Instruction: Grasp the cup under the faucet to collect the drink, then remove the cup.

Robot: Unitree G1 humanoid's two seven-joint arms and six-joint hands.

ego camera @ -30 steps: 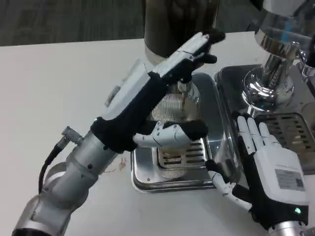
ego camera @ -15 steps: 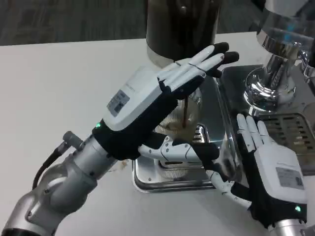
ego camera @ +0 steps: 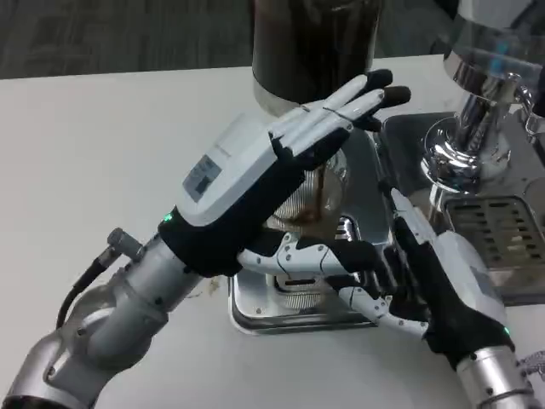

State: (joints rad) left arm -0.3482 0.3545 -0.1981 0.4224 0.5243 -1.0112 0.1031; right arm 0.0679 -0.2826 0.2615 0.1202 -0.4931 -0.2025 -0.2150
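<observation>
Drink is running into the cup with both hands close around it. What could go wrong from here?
The left hand hangs over the clear cup while a dark stream runs into it; a careless sweep could tip the cup onto the metal tray. The right hand is close beside the left thumb at the tray's edge, so the two may collide. The cup is partly hidden, so overfilling might go unnoticed.

the label on the left hand (ego camera: 247,183) seems too blurred to read.
</observation>
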